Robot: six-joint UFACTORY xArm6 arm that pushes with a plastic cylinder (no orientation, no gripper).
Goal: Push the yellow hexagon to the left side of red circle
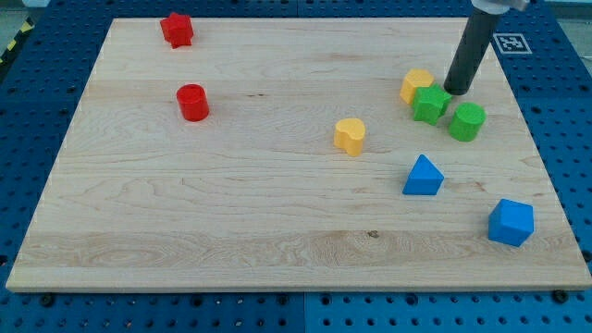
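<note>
The yellow hexagon [415, 84] sits at the view's right, touching a green star-shaped block [431, 104] just below and right of it. The red circle [192, 102] stands far off at the view's left. My tip [457, 92] rests on the board just right of the yellow hexagon and green star, above the green circle [467, 121]. The tip is close to the green star; I cannot tell whether it touches it.
A yellow heart-like block [350, 135] lies mid-board between the hexagon and the red circle. A red star [176, 30] is at the top left. A blue triangle [424, 176] and a blue cube [511, 222] lie at the lower right. The wooden board [231, 231] ends in blue pegboard.
</note>
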